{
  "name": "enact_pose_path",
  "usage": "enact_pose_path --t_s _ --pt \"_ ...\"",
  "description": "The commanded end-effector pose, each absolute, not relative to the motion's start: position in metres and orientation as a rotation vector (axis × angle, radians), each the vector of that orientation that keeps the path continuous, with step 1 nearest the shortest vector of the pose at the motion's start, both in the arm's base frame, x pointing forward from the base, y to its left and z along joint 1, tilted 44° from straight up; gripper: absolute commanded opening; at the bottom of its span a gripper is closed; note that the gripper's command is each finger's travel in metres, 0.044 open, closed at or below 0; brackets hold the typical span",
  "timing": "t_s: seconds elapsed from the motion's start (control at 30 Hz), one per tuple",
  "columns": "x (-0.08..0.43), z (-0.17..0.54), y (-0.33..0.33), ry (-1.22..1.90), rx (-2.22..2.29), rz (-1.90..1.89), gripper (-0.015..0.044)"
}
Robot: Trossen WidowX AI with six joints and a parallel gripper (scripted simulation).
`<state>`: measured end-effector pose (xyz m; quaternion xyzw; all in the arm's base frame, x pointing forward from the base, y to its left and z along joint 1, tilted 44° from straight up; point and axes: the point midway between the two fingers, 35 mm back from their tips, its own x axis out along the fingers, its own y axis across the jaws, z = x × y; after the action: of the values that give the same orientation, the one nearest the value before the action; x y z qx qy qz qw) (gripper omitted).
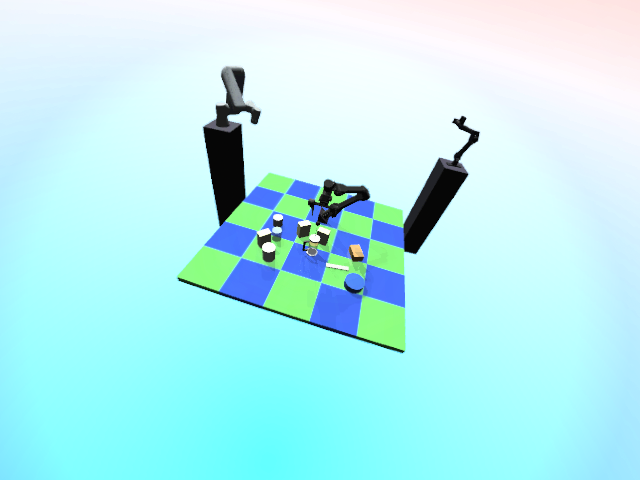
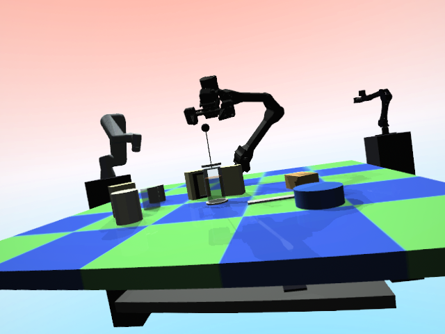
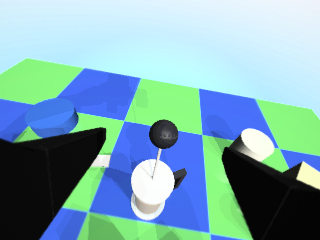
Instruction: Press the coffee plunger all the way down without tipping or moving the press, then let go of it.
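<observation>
Gripper (image 2: 209, 115) hung directly above the coffee press (image 2: 213, 186), its fingers spread wide apart with nothing between them. Seen through the wrist camera, the plunger's black knob (image 3: 163, 134) sat centred in the gap between the two fingers, apart from both. From the exterior view the knob (image 2: 204, 127) was just below the gripper, not touching it, and the thin rod (image 2: 208, 147) ran upright from it down to the press lid, so the plunger was raised to its full height. The press stood upright on the checkered worktop (image 2: 179, 248), on a blue square, with its dark handle (image 3: 179, 177) at one side. Two boxy blocks (image 2: 231, 179) stood just behind the press. A white strip (image 2: 269, 198), an orange-brown box (image 2: 301, 178) and a blue disc (image 2: 319, 195) lay off to one side of the press, well apart from it; several pale-topped cylinders (image 2: 126, 205) stood on its other side.
</observation>
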<state>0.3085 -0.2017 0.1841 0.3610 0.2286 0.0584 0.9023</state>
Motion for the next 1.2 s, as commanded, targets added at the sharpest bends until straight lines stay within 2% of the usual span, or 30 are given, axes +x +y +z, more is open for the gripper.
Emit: enact_pose_path --t_s 0.0,0.7,1.1,1.17 --pt "0.314 0.18 -0.199 0.478 0.75 0.119 0.044" --pt "0.341 0.17 -0.19 0.473 0.751 0.121 0.044" --pt "0.341 0.17 -0.19 0.473 0.751 0.121 0.0125" --pt "0.341 0.17 -0.19 0.473 0.751 0.121 0.0113"
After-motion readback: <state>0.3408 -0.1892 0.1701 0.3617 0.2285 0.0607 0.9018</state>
